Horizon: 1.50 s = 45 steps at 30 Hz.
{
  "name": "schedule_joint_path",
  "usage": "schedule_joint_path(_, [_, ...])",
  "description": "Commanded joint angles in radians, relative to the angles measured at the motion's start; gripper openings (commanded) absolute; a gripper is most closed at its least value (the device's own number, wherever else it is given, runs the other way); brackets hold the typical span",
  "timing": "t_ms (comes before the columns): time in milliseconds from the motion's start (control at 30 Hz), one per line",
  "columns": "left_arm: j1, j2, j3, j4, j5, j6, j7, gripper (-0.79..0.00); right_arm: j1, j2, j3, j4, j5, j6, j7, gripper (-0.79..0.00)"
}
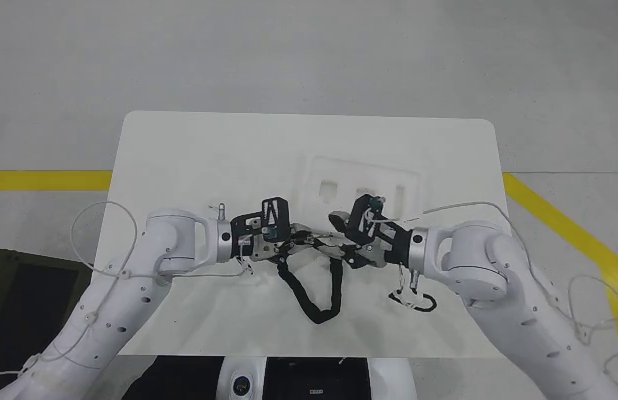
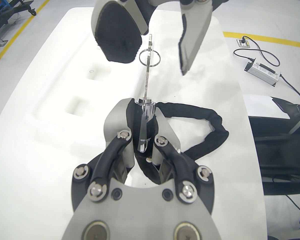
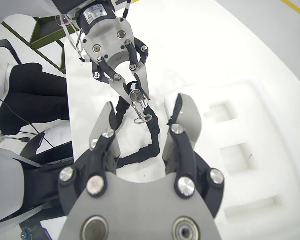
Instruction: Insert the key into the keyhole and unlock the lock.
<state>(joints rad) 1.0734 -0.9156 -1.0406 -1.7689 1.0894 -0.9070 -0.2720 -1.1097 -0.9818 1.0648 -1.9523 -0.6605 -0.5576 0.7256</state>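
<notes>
Key [image 2: 147, 81] seated in lock [image 2: 144, 126], left hand [image 2: 142, 112] clamped on it; right hand [image 2: 152, 59] spread, gaps flanking key.

One lock [image 2: 146, 119] is carrying one key [image 2: 147, 83] with one ring [image 2: 140, 57]; two grippers, left gripper [image 2: 142, 111] and right gripper [image 3: 143, 106], are flanking it, one foam tray [image 1: 319, 165] lying beside.

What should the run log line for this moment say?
left gripper: shut on lock | key: in keyhole | right gripper: open, fingers flanking key, not touching | chain: trailing from lock
</notes>
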Motion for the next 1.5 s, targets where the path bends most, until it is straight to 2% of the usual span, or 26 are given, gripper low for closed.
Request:
schedule_joint_path(0, [0.002,0.000,-0.002,-0.004,0.008,0.006,-0.002,-0.785,0.004,-0.001,-0.002,0.012,0.028,0.004,0.003,-0.785])
schedule_joint_path(333, [0.031,0.005,-0.034,-0.074,0.104,0.062,-0.016,-0.785,0.013,-0.008,-0.016,0.063,0.151,0.051,0.015,-0.785])
schedule_joint_path(700, [0.084,0.013,-0.071,-0.157,0.211,0.123,-0.054,-0.785,0.014,-0.023,-0.037,0.116,0.266,0.081,-0.066,-0.785])
schedule_joint_path(1167, [0.135,0.017,-0.107,-0.233,0.297,0.178,-0.075,-0.785,0.025,-0.042,-0.074,0.158,0.332,0.121,-0.086,-0.785])
schedule_joint_path(1200, [0.137,0.017,-0.108,-0.234,0.296,0.179,-0.073,-0.785,0.028,-0.043,-0.078,0.158,0.334,0.115,-0.083,-0.723])
schedule_joint_path(1233, [0.139,0.017,-0.107,-0.233,0.289,0.174,-0.066,-0.785,0.031,-0.044,-0.082,0.160,0.335,0.109,-0.079,-0.499])
schedule_joint_path(1267, [0.140,0.016,-0.108,-0.226,0.281,0.170,-0.060,-0.785,0.035,-0.045,-0.082,0.161,0.329,0.105,-0.086,-0.160])
schedule_joint_path(1300, [0.138,0.016,-0.109,-0.220,0.278,0.166,-0.060,-0.785,0.037,-0.046,-0.081,0.159,0.315,0.097,-0.098,0.000])
schedule_joint_path(1367, [0.137,0.016,-0.111,-0.207,0.260,0.157,-0.054,-0.785,0.042,-0.045,-0.078,0.151,0.246,0.066,-0.105,0.000])
schedule_joint_path(1467, [0.133,0.015,-0.116,-0.192,0.239,0.144,-0.054,-0.785,0.045,-0.040,-0.065,0.114,0.062,0.038,-0.120,0.000])
